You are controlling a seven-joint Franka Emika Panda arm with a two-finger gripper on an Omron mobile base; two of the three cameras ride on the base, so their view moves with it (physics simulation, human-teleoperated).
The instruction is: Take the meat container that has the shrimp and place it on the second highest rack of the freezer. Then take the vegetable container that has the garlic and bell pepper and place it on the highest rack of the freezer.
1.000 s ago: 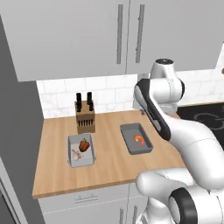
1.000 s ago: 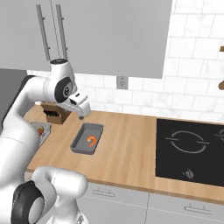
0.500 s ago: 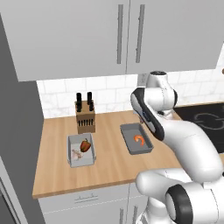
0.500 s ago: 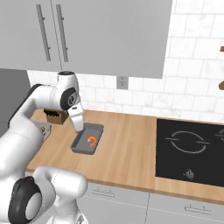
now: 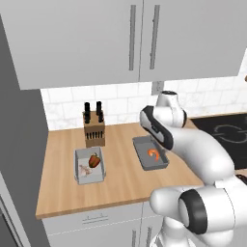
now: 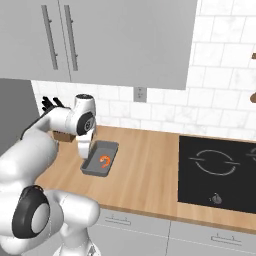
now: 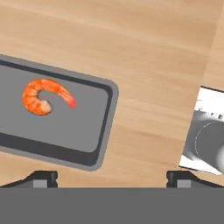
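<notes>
The arm (image 5: 193, 144) covers the right edge of the grey tray (image 5: 144, 144). In the hand view, the tray's left end is cut off.

We see an orange-pink shrimp (image 7: 43, 96) in a dark grey tray (image 7: 101, 127), a red bell pepper (image 5: 94, 159) beside pale garlic (image 5: 85, 169) in a lighter grey tray (image 5: 78, 159), all on a light wood-grain tabletop (image 5: 120, 178).

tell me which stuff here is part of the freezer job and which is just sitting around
Part of the job:
- dark grey tray with the shrimp
- light grey tray with the bell pepper and garlic
- claw, open over the dark tray's edge

Just sitting around:
- knife block
- stovetop
- wall outlet
</notes>
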